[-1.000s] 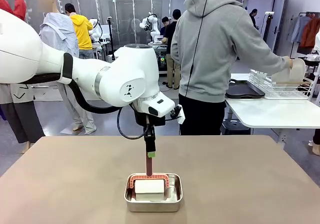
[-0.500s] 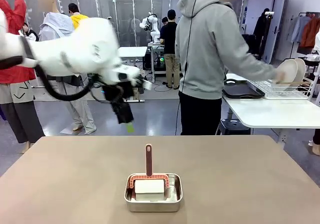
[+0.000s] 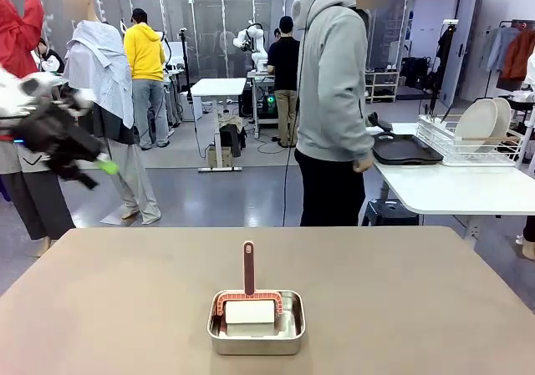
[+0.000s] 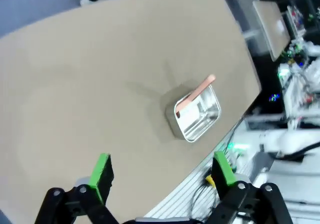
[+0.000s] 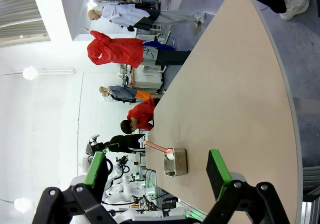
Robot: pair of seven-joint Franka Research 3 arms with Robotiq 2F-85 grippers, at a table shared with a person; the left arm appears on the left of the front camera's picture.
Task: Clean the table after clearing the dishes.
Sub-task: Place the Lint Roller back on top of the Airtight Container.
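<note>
Both pincers stand with their fingers apart and nothing between the green pads. From its own wrist camera, the left pincer (image 4: 161, 171) hangs high above the brown surface (image 4: 90, 84), looking down on it; in the front view the same pincer (image 3: 104, 166) is a blurred dark shape at the far left edge, up in the air and well away from the surface. The right pincer (image 5: 157, 169) also hovers clear, viewing the surface sideways.

Near the robot's edge of the surface, about the middle, sits a rectangular steel pan (image 3: 256, 323). Inside it lies a white block (image 3: 250, 311) framed by a reddish-brown scraper-like tool (image 3: 248, 276), whose handle stands upright out of the pan.

Beyond the far edge a person in a grey hoodie (image 3: 333, 83) stands facing a white side table (image 3: 451, 190). On it a wire dish rack (image 3: 466, 145) holds two white plates (image 3: 481, 123) on edge, and dark trays (image 3: 405, 149) lie just beside the rack.
</note>
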